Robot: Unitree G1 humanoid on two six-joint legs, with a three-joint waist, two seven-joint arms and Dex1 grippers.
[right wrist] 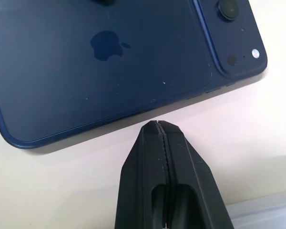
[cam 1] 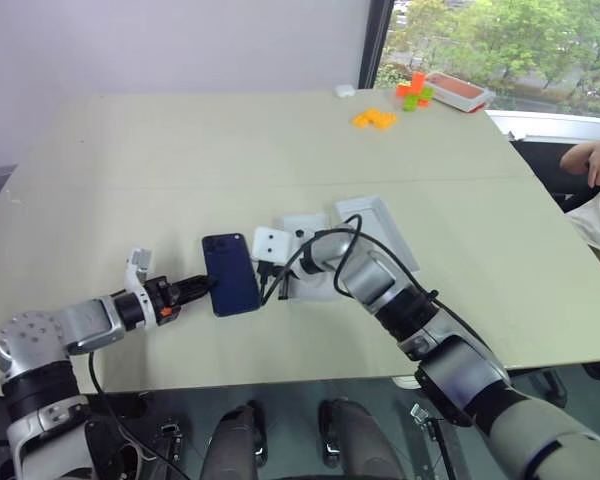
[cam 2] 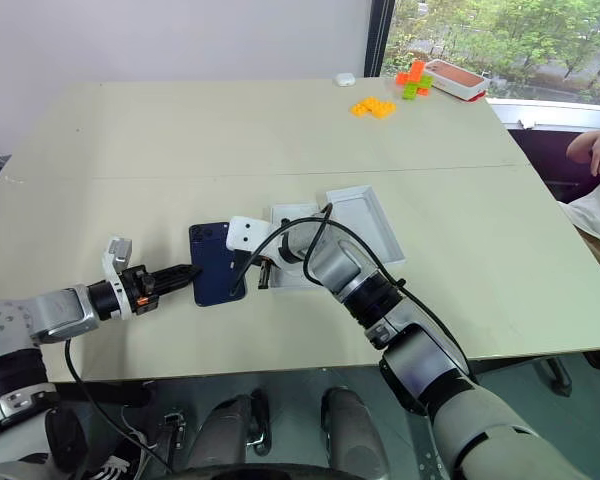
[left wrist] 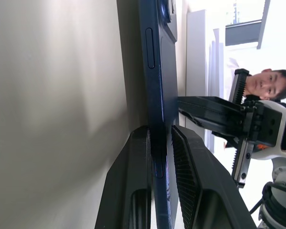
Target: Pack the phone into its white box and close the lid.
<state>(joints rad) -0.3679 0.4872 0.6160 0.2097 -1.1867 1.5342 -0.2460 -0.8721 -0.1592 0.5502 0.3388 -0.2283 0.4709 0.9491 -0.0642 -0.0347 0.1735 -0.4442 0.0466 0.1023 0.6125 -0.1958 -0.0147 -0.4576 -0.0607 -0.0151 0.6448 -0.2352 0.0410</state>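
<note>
The dark navy phone (cam 1: 232,272) lies back up on the beige table (cam 1: 180,170), its camera cluster (right wrist: 229,26) showing. My left gripper (cam 1: 208,287) is shut on the phone's (left wrist: 157,90) left long edge, one finger (left wrist: 133,181) beneath it and one above. My right gripper (right wrist: 157,125) is shut and empty, its tip just short of the phone's (right wrist: 109,57) right long edge. The all-white lid (cam 1: 378,228) lies open side up to the right. Another white piece (cam 1: 315,288) sits mostly hidden under my right wrist; I cannot tell whether it is the white box.
Orange blocks (cam 1: 374,118), orange and green blocks (cam 1: 414,90), a red and white tray (cam 1: 460,92) and a small white case (cam 1: 345,91) sit at the far right corner. A person's arm (cam 1: 592,165) shows past the table's right side. The table's near edge runs just below both grippers.
</note>
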